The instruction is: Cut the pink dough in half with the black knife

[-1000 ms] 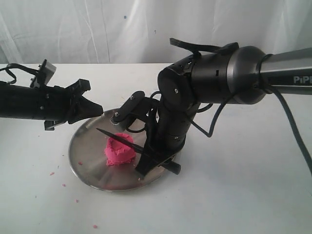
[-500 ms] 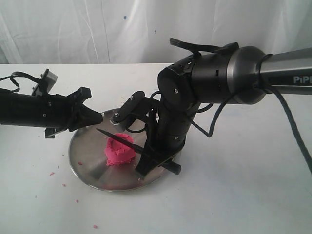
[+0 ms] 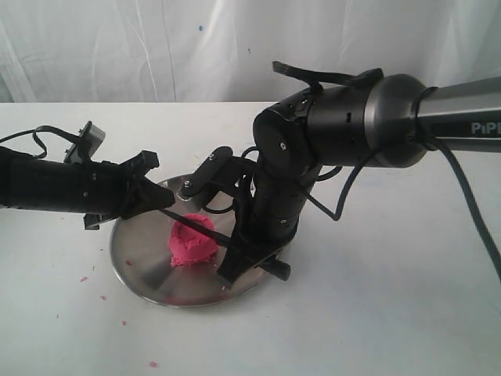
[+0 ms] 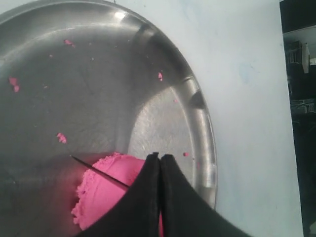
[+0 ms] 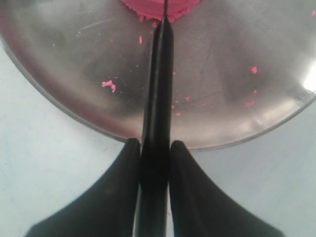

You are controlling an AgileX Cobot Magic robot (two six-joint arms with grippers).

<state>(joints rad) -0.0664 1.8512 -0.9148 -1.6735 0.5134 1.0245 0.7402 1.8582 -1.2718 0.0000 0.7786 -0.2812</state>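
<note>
Pink dough [image 3: 192,243] in one lump near the middle of the steel plate [image 3: 137,254]. Across its top, the black knife [image 3: 221,237], blade slanting, tip poking out past the dough on the left arm's side. Handle clamped between the narrow jaws of the right gripper [image 5: 154,144], over the plate's rim. Left gripper [image 4: 160,157] pressed fully closed, empty, low over the plate, just beside the knife tip. Pink crumbs [image 5: 108,85] scattered on plate and white table [image 3: 376,313].

Black knife [image 5: 158,84] in pincer [image 5: 154,144], tip at pink dough [image 5: 143,7]
</note>
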